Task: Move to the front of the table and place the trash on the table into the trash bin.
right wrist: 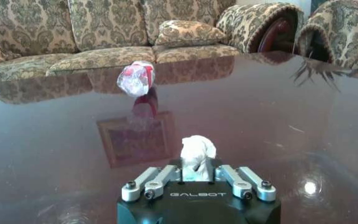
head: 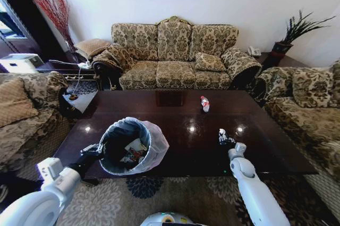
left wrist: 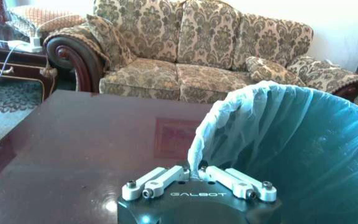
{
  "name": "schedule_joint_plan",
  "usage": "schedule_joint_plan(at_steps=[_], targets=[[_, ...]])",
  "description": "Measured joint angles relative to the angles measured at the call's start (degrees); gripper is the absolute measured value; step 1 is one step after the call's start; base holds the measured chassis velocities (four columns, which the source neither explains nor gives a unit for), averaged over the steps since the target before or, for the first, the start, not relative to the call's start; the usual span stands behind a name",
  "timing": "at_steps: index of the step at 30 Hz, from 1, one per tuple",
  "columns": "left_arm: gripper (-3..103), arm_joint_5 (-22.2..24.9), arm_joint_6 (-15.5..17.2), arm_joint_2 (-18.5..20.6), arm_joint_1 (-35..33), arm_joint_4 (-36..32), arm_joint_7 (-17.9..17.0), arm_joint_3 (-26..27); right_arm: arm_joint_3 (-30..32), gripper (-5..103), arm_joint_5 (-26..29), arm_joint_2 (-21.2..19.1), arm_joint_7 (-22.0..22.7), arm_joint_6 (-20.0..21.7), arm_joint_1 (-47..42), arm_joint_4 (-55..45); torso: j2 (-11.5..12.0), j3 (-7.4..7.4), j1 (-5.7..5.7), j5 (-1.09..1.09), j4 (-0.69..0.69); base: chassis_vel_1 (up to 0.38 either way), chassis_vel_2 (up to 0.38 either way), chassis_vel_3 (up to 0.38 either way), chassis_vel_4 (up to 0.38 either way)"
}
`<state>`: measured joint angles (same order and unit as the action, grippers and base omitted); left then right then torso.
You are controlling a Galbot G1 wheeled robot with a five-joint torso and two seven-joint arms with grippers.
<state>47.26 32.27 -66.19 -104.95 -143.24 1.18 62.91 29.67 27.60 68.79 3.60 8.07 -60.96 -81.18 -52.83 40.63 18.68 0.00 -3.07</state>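
Observation:
The trash bin [head: 133, 146], black with a white bag liner, hangs tilted over the front left of the table [head: 164, 110]. My left gripper [head: 99, 150] is shut on its rim; in the left wrist view that gripper [left wrist: 199, 172] pinches the bag's edge [left wrist: 229, 121]. Some trash [head: 134, 152] lies inside the bin. My right gripper [head: 223, 137], low over the table's front right, is shut on a crumpled white paper wad [right wrist: 197, 150]. A clear plastic bottle with a red label [head: 204, 103] lies farther back on the table, ahead of the right gripper [right wrist: 197, 174]; the right wrist view shows that bottle [right wrist: 135, 78] too.
A patterned sofa [head: 175, 56] stands behind the table, with armchairs at the left [head: 21, 109] and right [head: 308, 109]. A side table with cables [head: 74, 72] is at the back left. A patterned rug [head: 159, 199] lies under the table's front edge.

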Motion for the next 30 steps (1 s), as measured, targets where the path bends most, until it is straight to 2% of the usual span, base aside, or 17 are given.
schedule_joint_plan(at_steps=[3,6,20,24,27,30], targets=[[0,0.0,0.0,-0.1,0.0,0.0,0.0,0.0,0.0,6,0.5,0.0,0.1,0.0,-0.2,0.0,0.0,0.00,0.00,0.00,0.00,0.000,0.000,0.000,0.000],[0,0.0,0.0,-0.3,-0.1,0.0,0.0,0.0,0.1,1,0.8,-0.1,0.1,-0.1,-0.3,0.0,0.0,0.00,0.00,0.00,0.00,0.000,0.000,0.000,0.000],[0,0.0,-0.1,-0.6,0.0,0.0,0.0,-0.3,0.9,0,1.9,-0.7,0.6,-0.9,-1.6,-1.6,0.0,0.00,0.00,0.01,0.00,0.000,0.000,0.000,0.000],[0,0.0,-0.1,-0.4,0.0,0.0,0.0,-0.2,1.3,0,2.4,-1.0,0.7,-1.4,-2.9,-6.2,0.0,0.00,0.00,0.01,0.00,0.000,0.000,0.000,0.000],[0,0.0,-0.1,0.6,-0.1,0.0,-0.1,-0.2,1.6,0,3.3,-1.5,0.0,-3.7,-4.9,-15.2,0.0,0.00,0.00,0.00,0.00,0.000,0.000,0.000,0.000],[0,0.0,-0.1,1.0,0.0,0.0,-0.1,-0.2,1.8,0,3.6,-1.6,0.0,-3.3,-5.0,-18.0,0.0,0.00,0.00,-0.01,-0.01,0.000,0.000,0.000,0.000]])
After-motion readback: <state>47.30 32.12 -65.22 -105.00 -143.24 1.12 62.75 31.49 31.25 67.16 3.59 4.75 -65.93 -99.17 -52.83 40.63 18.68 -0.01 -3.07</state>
